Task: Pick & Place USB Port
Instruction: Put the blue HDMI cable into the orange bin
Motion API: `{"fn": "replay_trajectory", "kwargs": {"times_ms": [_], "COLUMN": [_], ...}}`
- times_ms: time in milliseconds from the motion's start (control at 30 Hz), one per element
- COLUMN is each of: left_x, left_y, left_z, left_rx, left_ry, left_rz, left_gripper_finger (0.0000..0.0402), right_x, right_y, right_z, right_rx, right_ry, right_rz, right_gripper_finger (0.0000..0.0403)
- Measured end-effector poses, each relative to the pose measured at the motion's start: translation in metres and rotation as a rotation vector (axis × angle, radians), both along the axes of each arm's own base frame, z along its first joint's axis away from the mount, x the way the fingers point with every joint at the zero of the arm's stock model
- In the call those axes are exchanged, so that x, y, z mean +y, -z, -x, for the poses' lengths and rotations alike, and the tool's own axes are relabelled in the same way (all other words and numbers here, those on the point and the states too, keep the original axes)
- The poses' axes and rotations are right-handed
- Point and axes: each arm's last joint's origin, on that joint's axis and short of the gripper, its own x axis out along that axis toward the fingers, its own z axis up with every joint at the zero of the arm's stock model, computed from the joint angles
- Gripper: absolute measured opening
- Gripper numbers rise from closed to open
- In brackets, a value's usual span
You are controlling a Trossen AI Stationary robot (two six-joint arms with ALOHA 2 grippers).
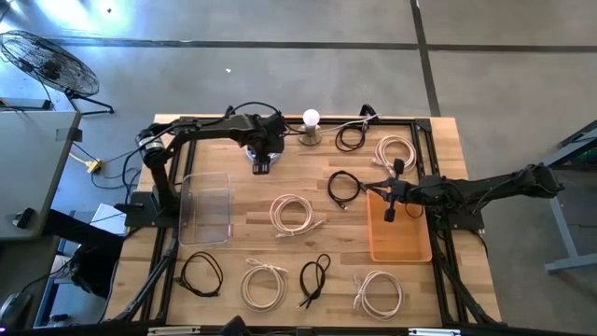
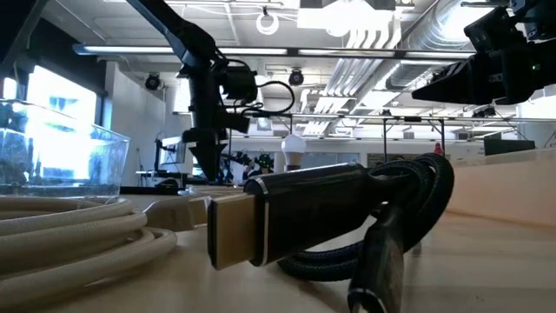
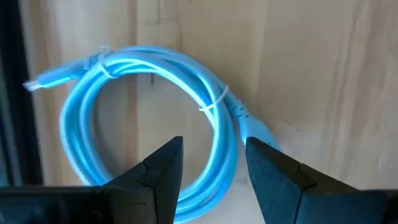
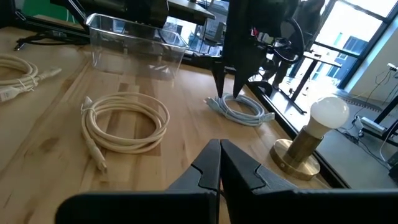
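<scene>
Cable coil under parted fingers at the table's far edge.

Left gripper hangs fingers-down over the light blue coiled cable, toward 12 o'clock on the wooden table in the high view; its fingers stand apart, straddling the near side of the loop, with nothing clamped between them. Right gripper sits at about 3 o'clock, beside the orange tray, its fingers pressed together on nothing. The clear bin lies at 9 o'clock. A bulb lamp stands just beside the blue coil, and a cream cable coil lies near the table's middle.
</scene>
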Motion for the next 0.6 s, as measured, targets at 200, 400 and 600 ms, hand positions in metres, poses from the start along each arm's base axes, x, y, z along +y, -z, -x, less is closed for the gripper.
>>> {"fn": "replay_trajectory", "kwargs": {"times_ms": [200, 400, 600], "left_x": [0.005, 0.006, 0.010], "left_y": [0.012, 0.028, 0.043], "left_z": [-0.002, -0.005, -0.010], "left_rx": [0.000, 0.041, 0.089], "left_ry": [-0.001, 0.005, 0.046], "left_rz": [0.049, 0.081, 0.030], "left_gripper_finger": [0.0170, 0.0170, 0.0165], "right_x": [0.000, 0.000, 0.000], "right_y": [0.001, 0.001, 0.001], "right_z": [0.000, 0.000, 0.000], "right_rx": [0.004, 0.004, 0.004], "right_ry": [0.002, 0.001, 0.002], "right_rz": [-0.010, -0.010, -0.012], "right_gripper_finger": [0.0000, 0.0000, 0.0000]}}
